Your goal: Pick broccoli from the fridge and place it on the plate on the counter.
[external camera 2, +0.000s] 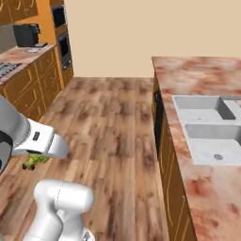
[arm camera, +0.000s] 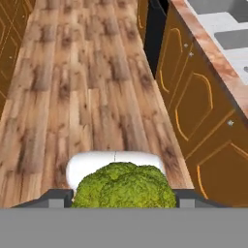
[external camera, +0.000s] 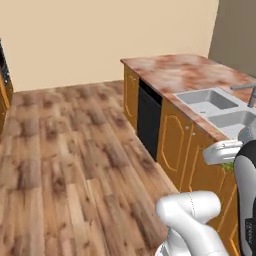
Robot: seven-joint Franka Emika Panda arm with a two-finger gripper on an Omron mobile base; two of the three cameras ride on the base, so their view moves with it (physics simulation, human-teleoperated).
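Hand view: the broccoli [arm camera: 126,186] sits low in the middle, between the two finger tips of the gripper [arm camera: 125,197], which is clenched on it | held in the air over the wooden floor [arm camera: 87,92] | the counter [external camera: 185,72] with its steel sink [external camera: 220,107] stands beside, over orange cabinets [arm camera: 203,111].

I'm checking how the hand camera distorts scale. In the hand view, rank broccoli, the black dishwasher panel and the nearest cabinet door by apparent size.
1. Nearest cabinet door, largest.
2. Broccoli, close to the lens and cut off below, so its apparent size misleads.
3. Dishwasher panel, a far, narrow sliver.
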